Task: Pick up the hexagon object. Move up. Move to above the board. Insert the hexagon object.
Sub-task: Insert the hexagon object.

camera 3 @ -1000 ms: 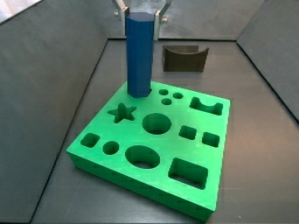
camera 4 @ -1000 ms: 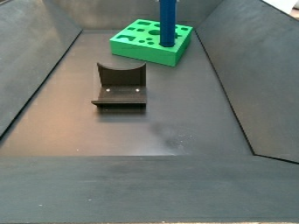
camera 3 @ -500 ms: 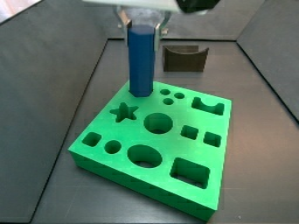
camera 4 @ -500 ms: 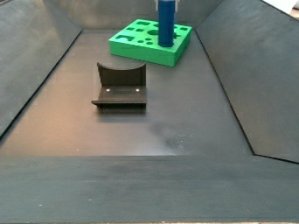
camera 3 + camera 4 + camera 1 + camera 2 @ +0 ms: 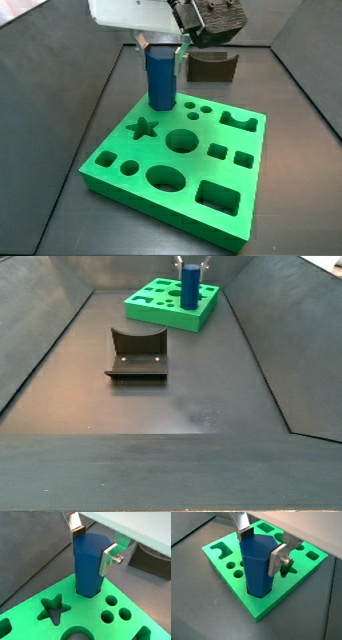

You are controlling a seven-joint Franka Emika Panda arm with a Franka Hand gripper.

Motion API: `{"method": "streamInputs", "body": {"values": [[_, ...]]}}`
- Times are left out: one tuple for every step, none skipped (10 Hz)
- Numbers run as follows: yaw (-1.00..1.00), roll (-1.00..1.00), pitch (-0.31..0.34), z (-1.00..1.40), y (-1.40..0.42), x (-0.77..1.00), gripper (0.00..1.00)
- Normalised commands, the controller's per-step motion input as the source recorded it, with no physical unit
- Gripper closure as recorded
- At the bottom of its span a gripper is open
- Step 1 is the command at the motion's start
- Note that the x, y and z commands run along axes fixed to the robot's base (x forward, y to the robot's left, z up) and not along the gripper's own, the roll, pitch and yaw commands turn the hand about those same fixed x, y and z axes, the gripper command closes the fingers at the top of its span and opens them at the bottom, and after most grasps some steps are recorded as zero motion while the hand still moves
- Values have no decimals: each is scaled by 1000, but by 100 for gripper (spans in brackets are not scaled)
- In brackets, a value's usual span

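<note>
The hexagon object (image 5: 160, 80), a solid-blue rod, stands upright with its lower end in a hole at a corner of the green board (image 5: 147, 205). It shows in both wrist views (image 5: 90, 567) (image 5: 258, 572) and small in a side view (image 5: 190, 288). My gripper (image 5: 93, 544) (image 5: 260, 547) is shut on the rod's top, one silver finger on each side. It reaches down from above in both side views (image 5: 162, 45) (image 5: 190, 266). The board (image 5: 167, 316) (image 5: 93, 609) (image 5: 258, 607) lies flat, its star, round and square holes open.
The dark fixture (image 5: 136, 353) stands on the grey floor in the middle of the bin, away from the board. It also shows behind the board in a side view (image 5: 211, 66) and in a wrist view (image 5: 153, 562). Sloped grey walls enclose the floor.
My gripper has come down with the hexagon object. The rod now stands lower in the board's corner hole, with less of its length showing above the board.
</note>
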Motion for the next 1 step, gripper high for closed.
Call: {"method": "streamInputs", "body": {"values": [[0,0,0,0,0,0,100]]}}
